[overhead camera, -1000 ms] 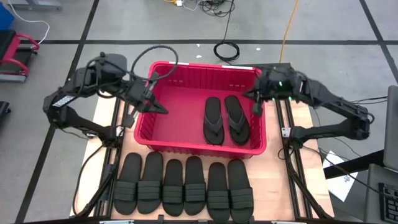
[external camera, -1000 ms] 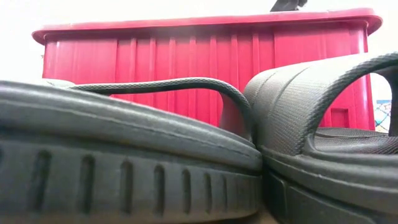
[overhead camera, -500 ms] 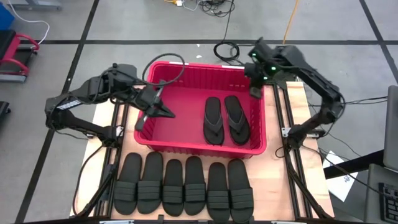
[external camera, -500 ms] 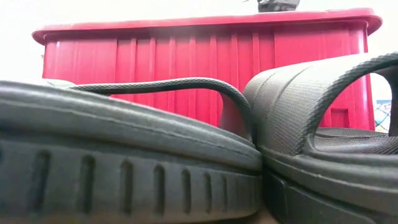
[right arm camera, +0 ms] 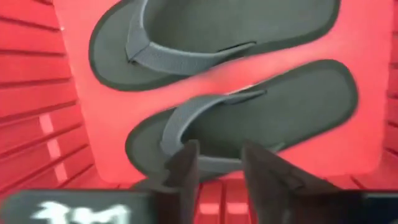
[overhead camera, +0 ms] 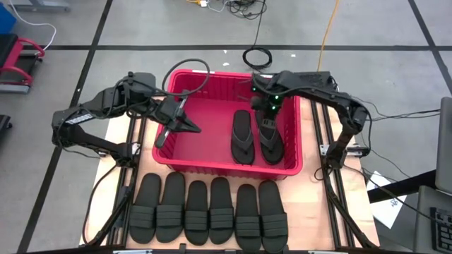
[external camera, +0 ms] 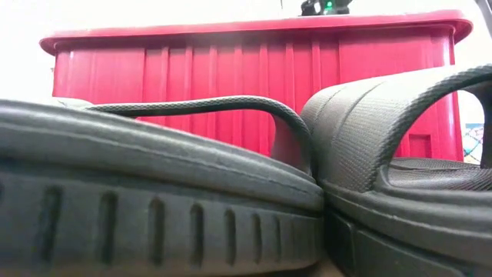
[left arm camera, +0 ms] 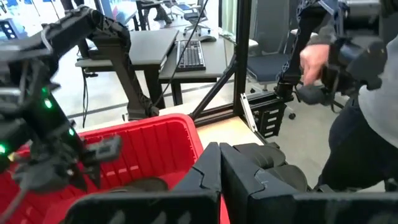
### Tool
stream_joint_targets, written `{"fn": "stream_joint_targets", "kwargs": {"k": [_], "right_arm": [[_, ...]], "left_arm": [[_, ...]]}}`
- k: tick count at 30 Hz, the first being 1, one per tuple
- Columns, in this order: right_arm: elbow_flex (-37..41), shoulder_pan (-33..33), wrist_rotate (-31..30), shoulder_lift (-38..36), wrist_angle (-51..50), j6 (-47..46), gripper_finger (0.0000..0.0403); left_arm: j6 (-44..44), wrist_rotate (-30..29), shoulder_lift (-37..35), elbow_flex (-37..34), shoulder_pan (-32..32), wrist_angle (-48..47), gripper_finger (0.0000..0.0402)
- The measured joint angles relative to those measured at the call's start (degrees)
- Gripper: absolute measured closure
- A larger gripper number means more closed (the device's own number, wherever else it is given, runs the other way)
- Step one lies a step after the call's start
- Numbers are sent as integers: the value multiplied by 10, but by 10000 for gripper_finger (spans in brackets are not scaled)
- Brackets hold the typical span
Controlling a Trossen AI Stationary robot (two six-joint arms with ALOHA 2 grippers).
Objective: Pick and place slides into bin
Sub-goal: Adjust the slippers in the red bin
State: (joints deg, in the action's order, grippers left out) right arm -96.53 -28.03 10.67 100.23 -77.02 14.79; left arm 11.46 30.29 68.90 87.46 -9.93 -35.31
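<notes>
High view: your right end effector [overhead camera: 266, 115] hangs inside the bin [overhead camera: 212, 164], directly over the two thong flip-flops [overhead camera: 256, 136] lying side by side on its floor. Right wrist view shows its fingers [right arm camera: 183, 163] slightly parted with nothing between them. Left end effector [overhead camera: 176, 121] sits over the bin's empty half, fingers together in its wrist view, carrying nothing. Six strapped slides [overhead camera: 209, 210] wait in a row on the worktop [overhead camera: 116, 134], well clear of both end effectors, outside the bin's near wall. Judged: reaching down for a flip-flop, right fingers opening; next you need to lower them to the pair and grip one flip-flop.
</notes>
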Motion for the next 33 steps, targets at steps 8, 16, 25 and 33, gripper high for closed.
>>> {"fn": "stream_joint_targets", "kwargs": {"k": [8, 16, 25, 33], "right_arm": [[88, 19, 44, 10, 47, -8, 179], [150, 20, 46, 10, 109, -60, 176], [189, 35, 46, 9, 175, -93, 179], [225, 26, 10, 10, 190, -142, 179]], "left_arm": [[0, 0, 0, 0, 0, 0, 397], [-1, 4, 0, 0, 0, 0, 395], [-5, 4, 0, 0, 0, 0, 396], [-20, 5, 0, 0, 0, 0, 397]]}}
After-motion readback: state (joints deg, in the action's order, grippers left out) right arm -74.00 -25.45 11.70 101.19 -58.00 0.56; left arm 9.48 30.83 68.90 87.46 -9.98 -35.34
